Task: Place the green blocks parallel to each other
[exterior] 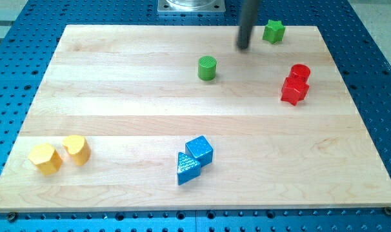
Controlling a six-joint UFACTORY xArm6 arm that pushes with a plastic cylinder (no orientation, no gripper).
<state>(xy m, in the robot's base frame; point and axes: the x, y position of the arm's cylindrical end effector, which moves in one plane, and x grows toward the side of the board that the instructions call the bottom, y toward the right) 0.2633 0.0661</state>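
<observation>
A green cylinder (207,67) stands on the wooden board in the upper middle. A green star-shaped block (273,31) sits near the board's top edge, to the right. My tip (242,46) is at the end of the dark rod that comes down from the view's top. It lies between the two green blocks, up and to the right of the cylinder and down and to the left of the star. It touches neither.
A red cylinder (300,72) and a red block (294,90) touch at the right. A blue cube (199,150) and blue triangular block (188,168) touch at the lower middle. Two yellow blocks (45,158) (75,149) sit at the lower left.
</observation>
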